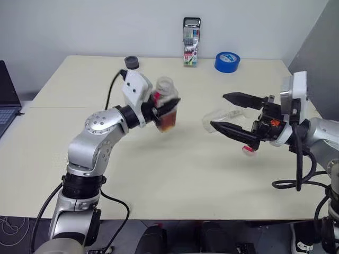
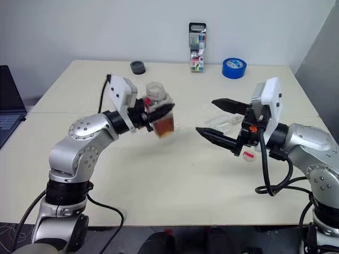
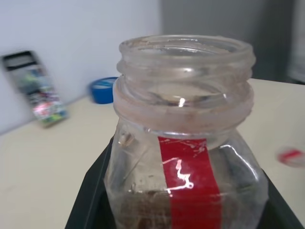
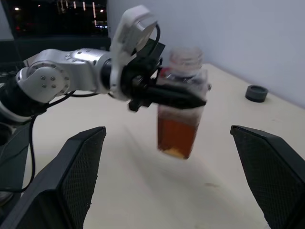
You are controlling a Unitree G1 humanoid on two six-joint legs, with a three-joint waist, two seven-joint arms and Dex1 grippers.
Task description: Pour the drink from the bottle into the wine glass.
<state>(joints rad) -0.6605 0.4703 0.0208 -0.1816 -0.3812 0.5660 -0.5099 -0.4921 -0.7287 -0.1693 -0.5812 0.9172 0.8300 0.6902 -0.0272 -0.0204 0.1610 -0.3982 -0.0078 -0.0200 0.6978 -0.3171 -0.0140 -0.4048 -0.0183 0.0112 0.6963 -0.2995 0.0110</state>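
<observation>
While the left gripper (image 2: 153,114) pinches the bottle (image 2: 160,114) and holds it off the table (image 2: 159,180), its neck is uncapped and the drink (image 4: 177,133) fills its lower half. Right gripper (image 2: 214,120) hangs near the bottle with fingers spread wide, nothing in them. Wine glass (image 1: 220,117) lies on its side behind the right gripper. Pink-red cap (image 2: 247,155) sits on the table just below that gripper.

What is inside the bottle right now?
The bottle, uncapped and held off the table in the left claw, has reddish-brown drink filling its lower part; the upper part and neck look empty. The claw's black fingers cover a band across its middle.
</observation>
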